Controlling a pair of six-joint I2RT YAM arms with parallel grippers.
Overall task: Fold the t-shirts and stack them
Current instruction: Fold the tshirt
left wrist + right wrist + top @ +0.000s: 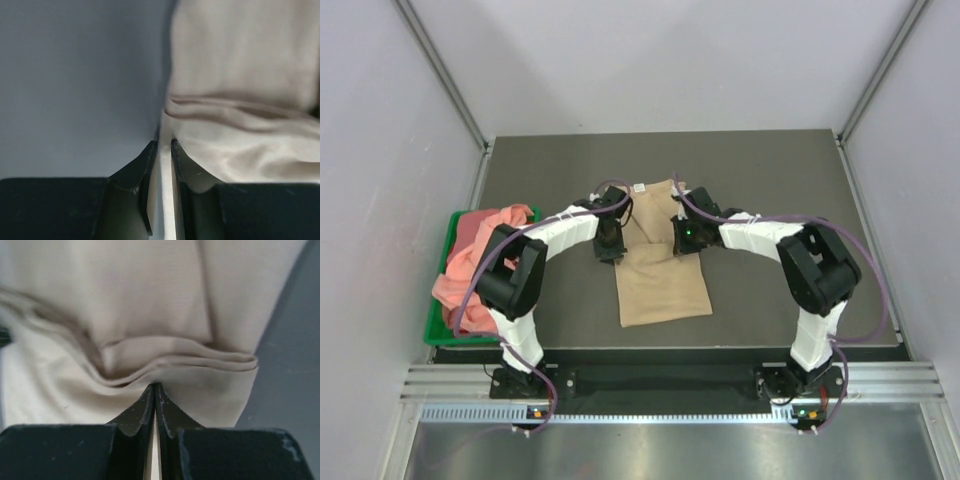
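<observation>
A tan t-shirt [660, 285] lies in the middle of the dark table, its small white neck label [638, 187] at the far end. The upper part lies between the two arms. My left gripper [610, 245] sits at the shirt's left edge. In the left wrist view the jaws [164, 145] stand close together with a strip of the tan cloth [240, 75] between them. My right gripper [685, 240] is at the shirt's right edge. The right wrist view shows it [155, 386] shut, with folds of the tan cloth [150, 290] drawn to its tips. Salmon-pink t-shirts [480, 250] are heaped at the left.
A green plastic bin [435, 325] at the table's left edge holds the pink heap, which spills over its rim. Grey walls enclose the table [770, 170] on three sides. Both arm bases stand on the metal rail at the near edge.
</observation>
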